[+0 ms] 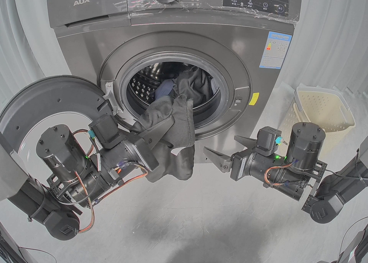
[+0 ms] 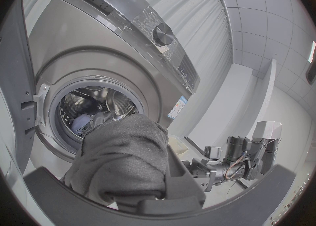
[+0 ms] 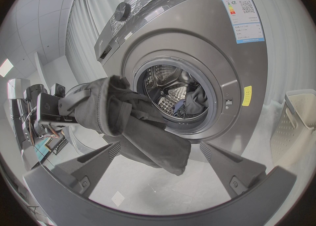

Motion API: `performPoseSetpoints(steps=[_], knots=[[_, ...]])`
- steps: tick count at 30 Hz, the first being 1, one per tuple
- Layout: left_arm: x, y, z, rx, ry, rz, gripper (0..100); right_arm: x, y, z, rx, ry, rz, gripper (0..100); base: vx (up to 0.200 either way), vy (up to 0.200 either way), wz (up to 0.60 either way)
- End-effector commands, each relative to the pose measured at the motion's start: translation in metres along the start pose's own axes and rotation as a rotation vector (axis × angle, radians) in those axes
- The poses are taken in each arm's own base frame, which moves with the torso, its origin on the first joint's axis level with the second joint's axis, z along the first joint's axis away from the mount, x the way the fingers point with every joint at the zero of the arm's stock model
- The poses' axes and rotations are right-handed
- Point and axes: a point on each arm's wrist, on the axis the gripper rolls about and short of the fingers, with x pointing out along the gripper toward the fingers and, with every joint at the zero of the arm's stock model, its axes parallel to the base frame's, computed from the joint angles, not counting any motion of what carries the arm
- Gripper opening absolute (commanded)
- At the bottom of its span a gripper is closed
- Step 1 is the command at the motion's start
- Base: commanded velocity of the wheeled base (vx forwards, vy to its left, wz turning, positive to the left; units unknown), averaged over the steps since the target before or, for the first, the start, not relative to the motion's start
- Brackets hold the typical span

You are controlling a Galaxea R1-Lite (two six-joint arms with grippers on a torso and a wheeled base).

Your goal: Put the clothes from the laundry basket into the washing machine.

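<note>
The grey washing machine (image 1: 172, 37) stands with its round door (image 1: 50, 99) swung open to the left. Dark clothes (image 1: 191, 83) lie inside the drum (image 3: 164, 85). My left gripper (image 1: 165, 125) is shut on a dark grey garment (image 1: 180, 160), which it holds just before the lower left of the opening. The cloth drapes over the fingers and hangs down, and its top touches the opening's rim. In the left wrist view the garment (image 2: 125, 157) covers the gripper. My right gripper (image 1: 220, 143) is open and empty, low and right of the opening, pointing at the garment (image 3: 148, 137).
A cream perforated laundry basket (image 1: 322, 110) stands on the floor to the right of the machine, behind my right arm; what it holds is hidden. Pale curtains hang behind. Bare light floor lies in front of the machine.
</note>
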Motion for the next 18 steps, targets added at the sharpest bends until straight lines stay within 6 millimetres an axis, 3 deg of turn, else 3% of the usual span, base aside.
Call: performPoseSetpoints(steps=[1,18], knots=[[-0.0004,-0.0017,0.0018,0.002,0.001,-0.023,0,0.0044,-0.0016,-0.0092,-0.002,0.031,-0.006,100,0.000,0.000,0.00],[0.0004,-0.0042,0.0049,0.004,-0.011,-0.034,0,0.0108,0.0077,-0.0143,-0.022,0.036,0.040,100,0.000,0.000,0.00]])
